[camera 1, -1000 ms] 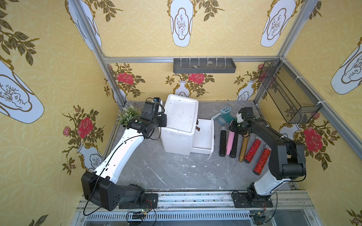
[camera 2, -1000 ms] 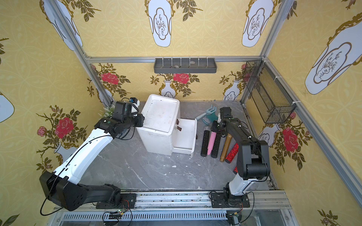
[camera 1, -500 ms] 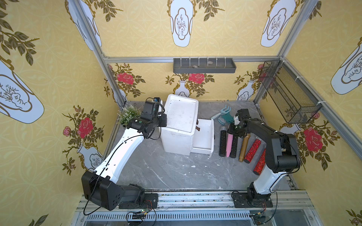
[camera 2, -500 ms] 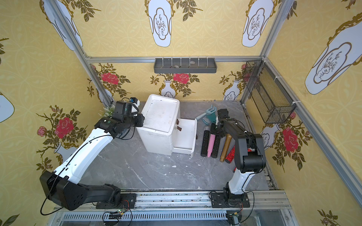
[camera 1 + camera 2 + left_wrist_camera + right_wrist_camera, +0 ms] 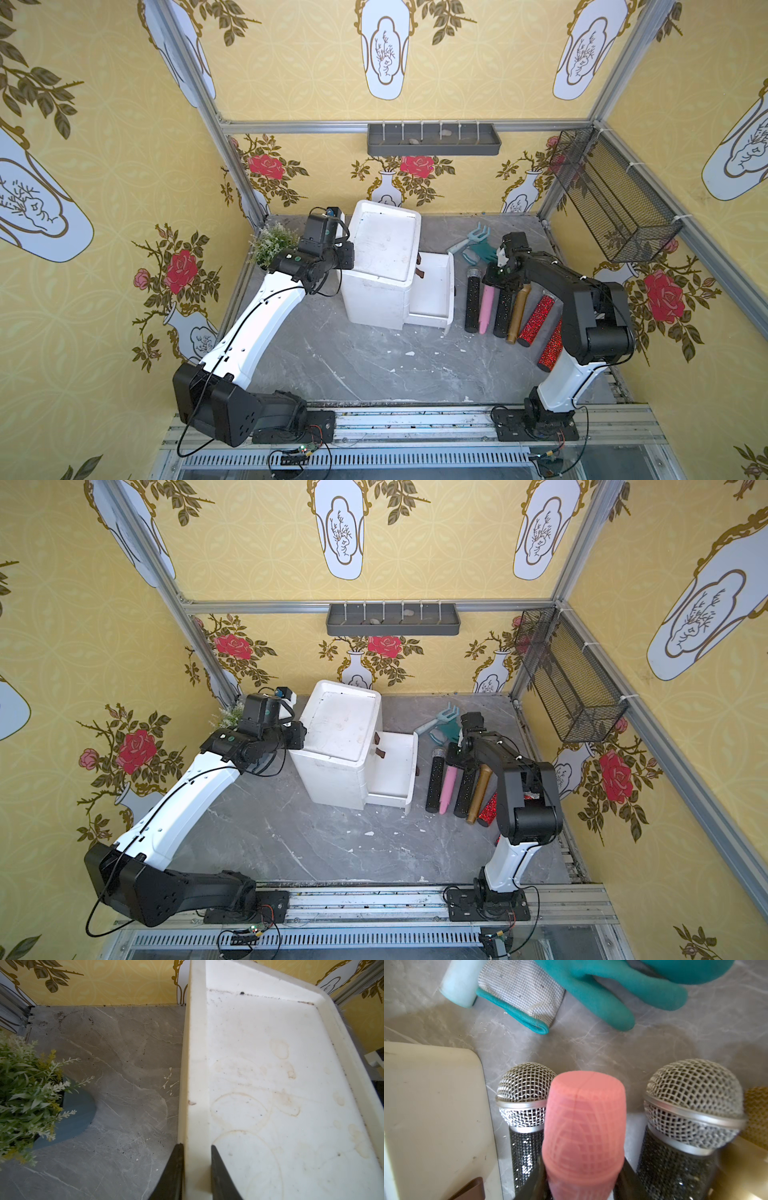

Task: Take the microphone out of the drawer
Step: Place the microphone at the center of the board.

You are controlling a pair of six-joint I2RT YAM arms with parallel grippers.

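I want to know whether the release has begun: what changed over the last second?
The right arm shifted its elbow slightly toward the back wall. No grip changed: the right gripper stays closed on the pink microphone, the left gripper on the cabinet rim. The drawer and other microphones did not move.

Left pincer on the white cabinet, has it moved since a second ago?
No. The left pincer stays shut on the rim of the white cabinet, at the same spot beside the plant.
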